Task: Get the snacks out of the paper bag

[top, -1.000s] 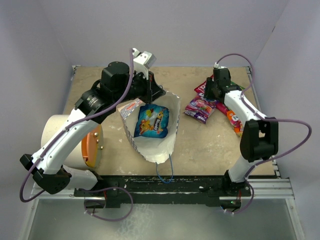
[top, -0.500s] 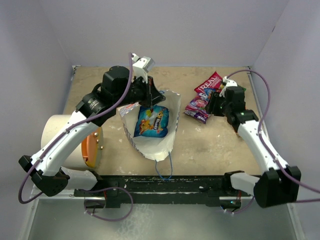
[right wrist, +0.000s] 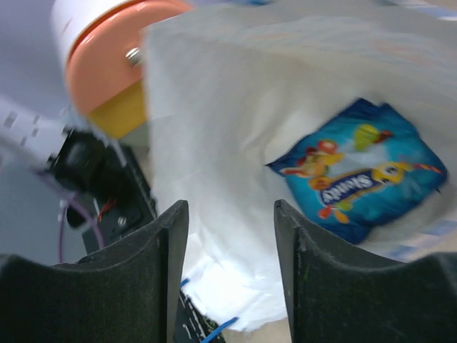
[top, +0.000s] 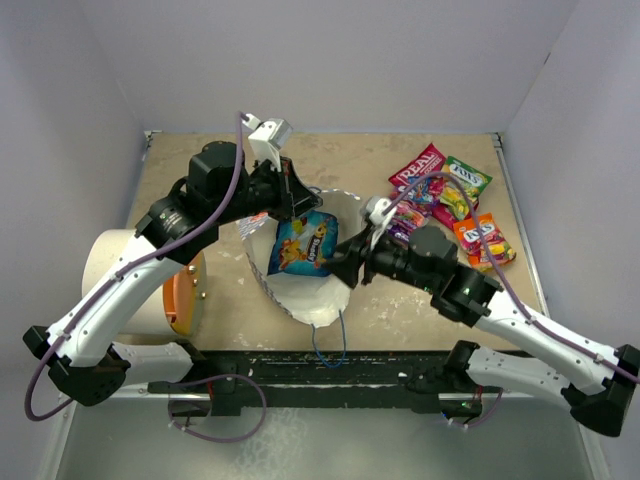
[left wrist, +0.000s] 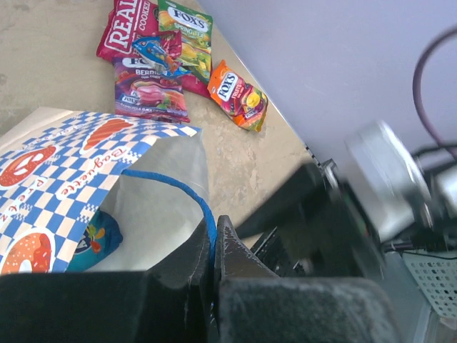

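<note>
Top external view: the paper bag [top: 306,298] sat mid-table [top: 400,295] w/ its mouth up. The left gripper [top: 291,196] was pinched shut on the bag's far blue cord [left wrist: 182,191], so that arm was busy holding it open. One blue snack pkt [top: 305,243] lay inside the bag, long axis seemingly near-to-far, i.e. crosswise to a reach from the right. The right gripper [top: 338,268] was at the bag's right wall, jaws part-open w/ nothing btwn them, pointing left at the pkt, so it was the nearer free one. In the right wrist view the pkt lay ahead & right of the finger gap, not centred. A reach prob. needed a shift that way before closing. The other snacks [top: 440,195] lay far right on the table, out of the bag.
</note>
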You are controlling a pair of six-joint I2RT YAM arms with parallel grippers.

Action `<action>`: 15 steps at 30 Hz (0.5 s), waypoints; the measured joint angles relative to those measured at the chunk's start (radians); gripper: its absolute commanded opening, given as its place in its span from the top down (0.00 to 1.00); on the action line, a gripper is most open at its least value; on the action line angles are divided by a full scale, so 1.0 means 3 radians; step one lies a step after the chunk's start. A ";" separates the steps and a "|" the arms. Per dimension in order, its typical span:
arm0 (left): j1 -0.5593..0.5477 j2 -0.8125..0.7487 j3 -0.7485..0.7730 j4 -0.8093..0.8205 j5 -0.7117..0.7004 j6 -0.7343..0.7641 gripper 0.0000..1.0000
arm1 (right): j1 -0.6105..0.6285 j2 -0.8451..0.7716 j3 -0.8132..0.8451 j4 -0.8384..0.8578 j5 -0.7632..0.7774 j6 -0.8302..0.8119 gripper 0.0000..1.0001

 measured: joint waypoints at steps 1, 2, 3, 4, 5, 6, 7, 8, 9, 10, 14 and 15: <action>0.0001 0.0006 0.0000 0.0004 -0.0001 -0.0025 1.00 | 0.0174 0.0001 -0.0004 0.0008 0.0028 -0.0134 0.44; 0.0000 0.0009 0.0000 0.0008 0.0003 -0.0037 1.00 | 0.0354 0.0006 -0.0005 0.0010 0.0046 -0.0292 0.44; 0.0001 0.0011 0.0000 0.0010 0.0008 -0.0046 1.00 | 0.0468 0.0020 -0.0004 0.0018 0.0050 -0.0421 0.44; 0.0000 0.0013 0.0000 0.0018 0.0014 -0.0048 1.00 | 0.0586 0.0056 0.0000 0.0010 0.0060 -0.0593 0.44; 0.0000 0.0013 0.0000 0.0027 0.0023 -0.0051 1.00 | 0.0674 0.0120 0.0018 -0.0019 0.0090 -0.0764 0.44; 0.0000 0.0013 0.0000 0.0029 0.0027 -0.0052 1.00 | 0.0726 0.0203 0.0048 -0.0056 0.0126 -0.0902 0.44; 0.0000 0.0013 0.0000 0.0032 0.0028 -0.0056 1.00 | 0.0782 0.0351 0.0113 -0.0106 0.0219 -0.1069 0.44; 0.0000 0.0013 0.0000 0.0041 0.0029 -0.0058 1.00 | 0.0807 0.0456 0.0160 -0.0123 0.0286 -0.1180 0.44; 0.0000 0.0013 0.0000 0.0051 0.0033 -0.0062 1.00 | 0.0837 0.0638 0.0207 -0.0127 0.0399 -0.1328 0.43; 0.0000 0.0013 0.0000 0.0064 0.0036 -0.0066 1.00 | 0.0847 0.0771 0.0217 -0.0125 0.0506 -0.1434 0.43; 0.0000 -0.0024 -0.0058 0.0149 0.0064 -0.0070 1.00 | 0.0849 0.1119 0.0141 0.0003 0.0874 -0.1692 0.43; 0.0000 -0.0041 -0.0081 0.0168 0.0072 -0.0070 1.00 | 0.0848 0.1164 0.0070 0.0135 0.0936 -0.1741 0.43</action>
